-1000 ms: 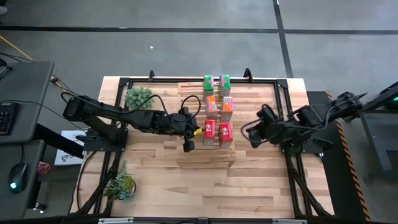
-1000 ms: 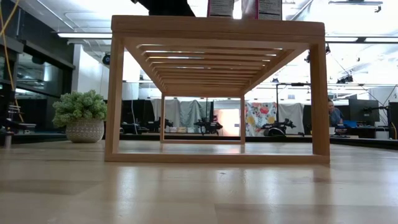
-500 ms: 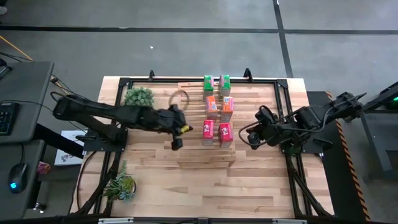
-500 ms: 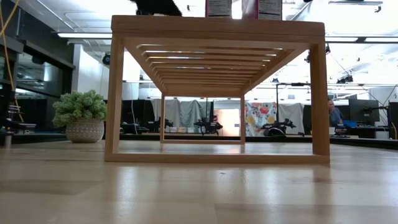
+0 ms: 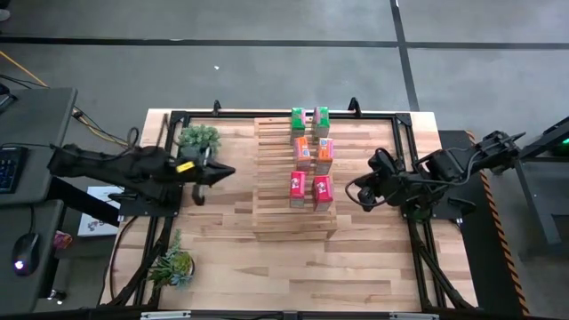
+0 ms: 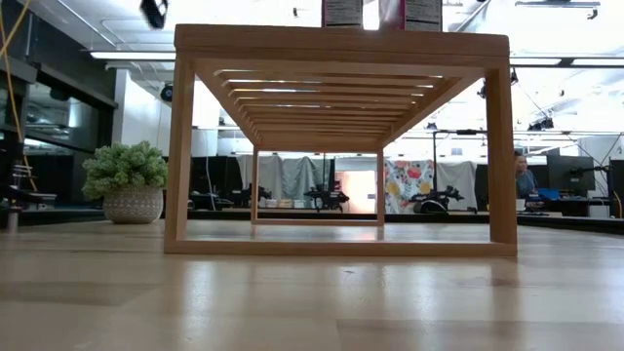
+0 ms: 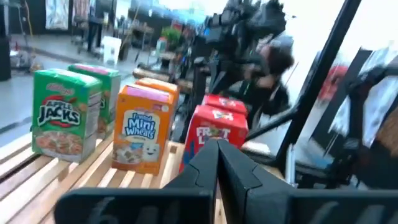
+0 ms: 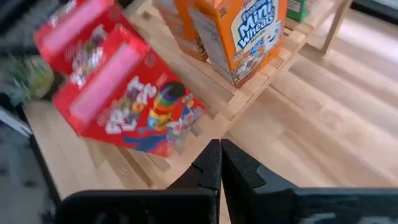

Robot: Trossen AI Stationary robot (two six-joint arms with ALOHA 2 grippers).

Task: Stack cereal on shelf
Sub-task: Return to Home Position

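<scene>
One butcher-block wooden table [image 5: 267, 267] carries everything. At its centre, reaching toward 12 o'clock, stands one large rack of pale pine slats, the shelf [image 5: 271, 169]; from table height it reads as an open frame with a slatted top [image 6: 341, 44].

Two dark arms flank it. The left claw [image 5: 222, 169] hangs at 9 o'clock of the shelf, clear of it and pointing at the boxes, with its fingers [image 7: 239, 171] pressed together on nothing. The right claw [image 5: 361, 194] sits at 3 o'clock of the red boxes, just off the shelf's edge. Its fingers [image 8: 239, 168] are also pressed together and empty.

Six small printed cardboard cereal boxes stand upright on the shelf top in two columns of three, all on its 3 o'clock half.
- Two green boxes [image 5: 297, 118] [image 5: 320, 117] are at the 12 o'clock end; the nearer one [image 7: 65, 115] reads "JACKS".
- Two orange boxes [image 5: 302, 148] [image 5: 325, 149] are in the middle; one [image 7: 142, 134] reads "Frosted Mini Wheats".
- Two red boxes [image 5: 298, 185] [image 5: 322, 188] are toward 6 o'clock; one [image 7: 214, 134] shows "FROOT".

Two small green potted plants stand on the table, well apart from the shelf. One [image 5: 197, 138] is at 10 o'clock, its leaves filling a pale patterned pot [image 6: 132, 205]. The other [image 5: 173, 265] is at 8 o'clock.
</scene>
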